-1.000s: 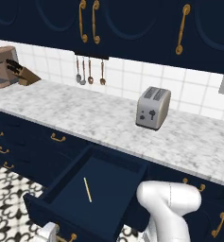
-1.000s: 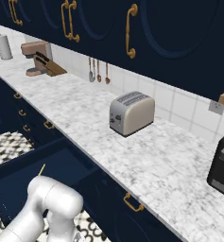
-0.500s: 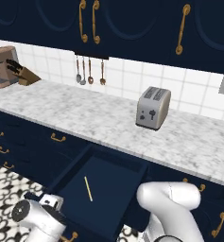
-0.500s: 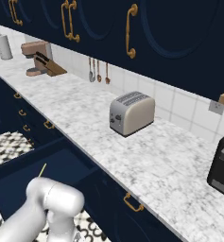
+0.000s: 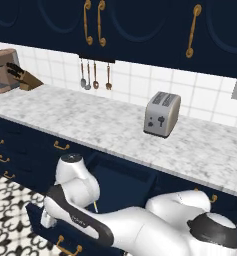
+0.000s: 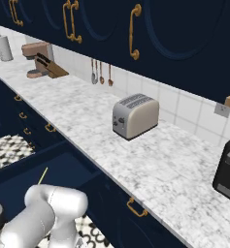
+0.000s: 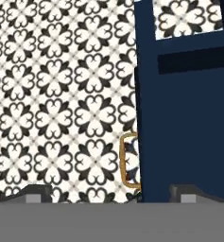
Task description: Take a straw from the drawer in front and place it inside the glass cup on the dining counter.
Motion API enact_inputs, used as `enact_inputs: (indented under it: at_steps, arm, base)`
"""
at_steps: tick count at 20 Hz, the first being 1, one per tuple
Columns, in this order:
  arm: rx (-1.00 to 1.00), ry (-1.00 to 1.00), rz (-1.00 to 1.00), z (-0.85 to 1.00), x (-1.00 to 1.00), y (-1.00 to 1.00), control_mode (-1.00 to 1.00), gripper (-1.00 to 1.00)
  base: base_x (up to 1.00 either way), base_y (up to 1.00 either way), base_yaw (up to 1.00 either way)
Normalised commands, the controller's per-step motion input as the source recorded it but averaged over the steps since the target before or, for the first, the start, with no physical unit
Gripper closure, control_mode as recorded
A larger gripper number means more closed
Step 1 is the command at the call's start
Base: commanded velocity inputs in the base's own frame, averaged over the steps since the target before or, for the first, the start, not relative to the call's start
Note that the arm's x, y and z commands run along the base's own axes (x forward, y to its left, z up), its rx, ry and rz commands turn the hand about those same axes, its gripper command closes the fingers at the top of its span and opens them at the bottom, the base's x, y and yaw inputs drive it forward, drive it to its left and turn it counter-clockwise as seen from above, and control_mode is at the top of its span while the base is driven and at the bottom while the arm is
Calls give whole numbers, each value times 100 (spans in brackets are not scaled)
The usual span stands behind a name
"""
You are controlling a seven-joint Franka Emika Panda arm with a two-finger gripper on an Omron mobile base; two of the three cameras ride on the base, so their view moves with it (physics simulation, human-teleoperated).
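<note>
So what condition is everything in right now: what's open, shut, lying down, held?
Wide navy-blue drawer: pulled open.
Thin pale yellowish straw: lying in the drawer, not held.
Robot's hand: open, empty, over the curved brass drawer handle.
Silver toaster: upright on the marble worktop, slots empty.

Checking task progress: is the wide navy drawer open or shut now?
Open: the wide navy drawer is pulled out from under the marble worktop, and the thin pale straw lies inside.
</note>
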Motion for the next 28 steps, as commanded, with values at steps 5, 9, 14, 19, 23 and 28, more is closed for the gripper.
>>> enact_inputs:
  at_steps: [5, 9, 14, 19, 23, 28]
  arm:
    - [16, 16, -88, 23, -2, -25, -100, -100]
    - [0, 15, -79, 14, 1, -50, -100, -100]
    - [-16, 38, -65, 69, 36, -57, -100, -100]
    - [-42, 44, -41, 56, 41, -64, -100, -100]
    - [-54, 40, -27, 14, 57, -25, -100, -100]
    - [-36, -1, -3, -42, 56, 16, -100, -100]
  base:
    - [0, 0, 0]
    - [0, 0, 0]
    - [0, 0, 0]
    - [0, 0, 0]
    - [0, 0, 0]
    - [0, 0, 0]
